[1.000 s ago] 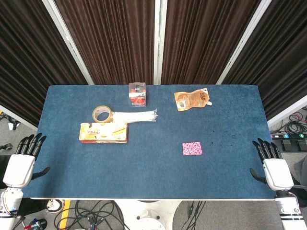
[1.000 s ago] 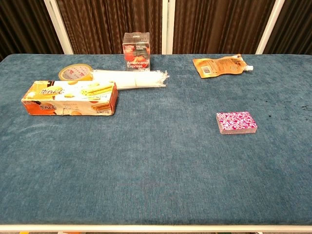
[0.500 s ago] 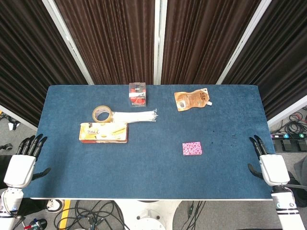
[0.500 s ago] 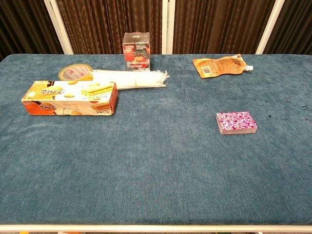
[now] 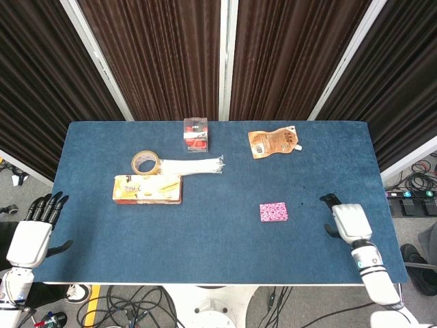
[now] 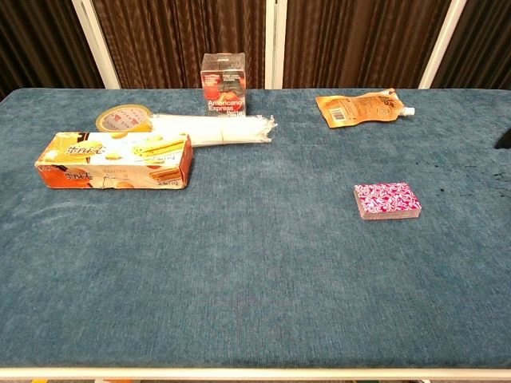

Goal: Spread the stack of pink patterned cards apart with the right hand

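Note:
The stack of pink patterned cards (image 5: 273, 212) lies flat and squared on the blue table, right of centre; the chest view shows it as a neat block (image 6: 387, 199). My right hand (image 5: 347, 221) hovers over the table's right part, about a hand's width right of the cards, and holds nothing. Its dark fingers (image 5: 328, 199) point toward the cards. Only a dark sliver of it (image 6: 504, 140) shows at the right edge of the chest view. Beyond the table's near left corner, my left hand (image 5: 33, 236) has its fingers spread and is empty.
A long snack box (image 5: 147, 188), a tape roll (image 5: 144, 162) and a white bundle (image 5: 192, 166) lie at the left. A small clear box (image 5: 196, 133) stands at the back centre, with an orange pouch (image 5: 273, 143) at the back right. The blue tabletop (image 5: 205, 239) is bare around the cards.
My right hand has moved from beyond the table's right edge inward over the table toward the cards. The cards and the left hand have stayed put.

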Action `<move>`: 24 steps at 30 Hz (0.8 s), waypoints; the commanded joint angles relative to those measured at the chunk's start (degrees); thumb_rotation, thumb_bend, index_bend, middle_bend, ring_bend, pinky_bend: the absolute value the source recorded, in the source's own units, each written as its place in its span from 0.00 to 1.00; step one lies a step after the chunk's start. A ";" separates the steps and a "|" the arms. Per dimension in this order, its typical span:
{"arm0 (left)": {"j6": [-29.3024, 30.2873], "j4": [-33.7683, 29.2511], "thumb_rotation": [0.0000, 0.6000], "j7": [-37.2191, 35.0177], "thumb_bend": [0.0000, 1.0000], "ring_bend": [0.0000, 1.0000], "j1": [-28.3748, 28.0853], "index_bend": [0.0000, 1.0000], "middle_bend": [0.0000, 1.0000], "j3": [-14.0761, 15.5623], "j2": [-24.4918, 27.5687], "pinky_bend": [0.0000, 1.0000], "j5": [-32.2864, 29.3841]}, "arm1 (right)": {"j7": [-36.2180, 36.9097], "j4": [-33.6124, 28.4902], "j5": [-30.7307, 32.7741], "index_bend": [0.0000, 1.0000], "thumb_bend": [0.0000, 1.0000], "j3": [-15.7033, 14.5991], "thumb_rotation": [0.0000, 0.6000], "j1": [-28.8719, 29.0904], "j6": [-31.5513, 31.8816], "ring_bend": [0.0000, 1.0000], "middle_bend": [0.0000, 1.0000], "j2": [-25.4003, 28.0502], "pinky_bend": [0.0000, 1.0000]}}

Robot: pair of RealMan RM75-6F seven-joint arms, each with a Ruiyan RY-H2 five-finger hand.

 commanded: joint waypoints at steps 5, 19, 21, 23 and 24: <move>-0.83 -0.36 1.00 -0.62 0.00 0.00 0.01 0.06 0.03 0.23 0.59 0.10 -0.51 | -7.28 -1.27 5.70 0.20 0.21 1.28 1.00 4.14 -2.73 0.70 0.19 -4.25 0.88; -1.53 0.51 1.00 -2.35 0.00 0.00 -0.04 0.06 0.03 0.22 0.84 0.10 -1.19 | -19.23 -3.13 15.49 0.17 0.21 1.24 1.00 10.20 -3.55 0.70 0.19 -9.76 0.88; -1.56 0.82 1.00 -2.86 0.00 0.00 0.03 0.06 0.03 0.23 0.87 0.10 -1.32 | -20.24 -2.84 16.25 0.17 0.21 1.14 1.00 10.98 -3.29 0.70 0.19 -10.71 0.88; -1.47 1.13 1.00 -3.36 0.00 0.00 0.09 0.06 0.03 0.19 0.87 0.10 -1.39 | -21.00 -2.33 16.91 0.17 0.21 1.07 1.00 11.66 -2.93 0.70 0.20 -11.73 0.88; -1.45 1.29 1.00 -3.58 0.00 0.00 0.11 0.06 0.03 0.18 0.84 0.10 -1.42 | -21.26 -2.01 17.21 0.17 0.22 1.08 1.00 11.94 -2.76 0.71 0.21 -12.24 0.88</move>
